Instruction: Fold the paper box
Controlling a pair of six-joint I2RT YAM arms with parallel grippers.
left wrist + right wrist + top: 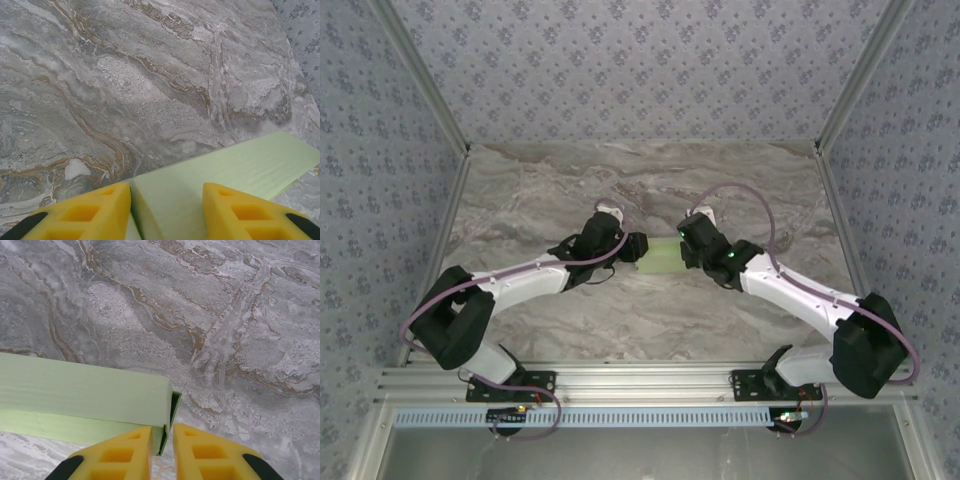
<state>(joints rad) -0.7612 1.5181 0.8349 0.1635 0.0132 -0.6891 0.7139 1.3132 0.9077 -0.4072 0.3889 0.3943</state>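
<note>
A grey-and-brown marbled table carries a small rectangular paper box of pale light-green thin card. It sits about the middle of the table, well away from every edge, with its long side running from the left edge towards the right edge. The two arms reach in from the near edge and meet at it, the left tool at the box's left end and the right tool at its right end. From the left wrist, the left tool has its blocky yellow fingers standing moderately apart. The squared end of the paper box fills the gap between them, and the rest of the box stretches away past the right-hand finger. The left-hand finger lies right against the box's corner edge, but I cannot tell whether the two fingers actually clamp the card or merely straddle it. From the right wrist, the right tool is almost closed, with only a narrow slit between its yellow fingers. The thin end wall of the paper box sits in that slit, with a darker green inner edge showing beside it. I cannot tell whether that wall is pinched or stands loose.
</note>
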